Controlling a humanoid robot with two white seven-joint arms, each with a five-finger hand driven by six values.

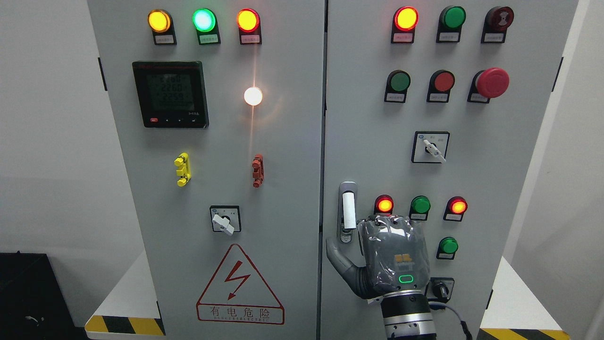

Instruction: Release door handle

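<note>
Your right robot hand [382,257] rises from the bottom edge right of the middle, its back toward you, in front of the right door [453,170] of the grey electrical cabinet. The door handle [348,210], an upright white grip in a metal mount, sits at that door's left edge, just right of the seam between the two doors. The robot hand is just beside and below the handle's lower end; its thumb [337,257] sticks out to the left under the handle, and the knuckles reach up beside the grip. From this angle you cannot tell whether the fingers are touching the handle or are clear of it, so its hold stays uncertain. Above the knuckles you see a lit red lamp [384,205], a green button [420,205] and another lit red lamp [457,206]. Higher on the same door are a selector switch [430,147] and a red emergency stop button [492,82]. On the left door [212,170] you have a digital meter [170,94] and a high-voltage warning triangle [239,285].
</note>
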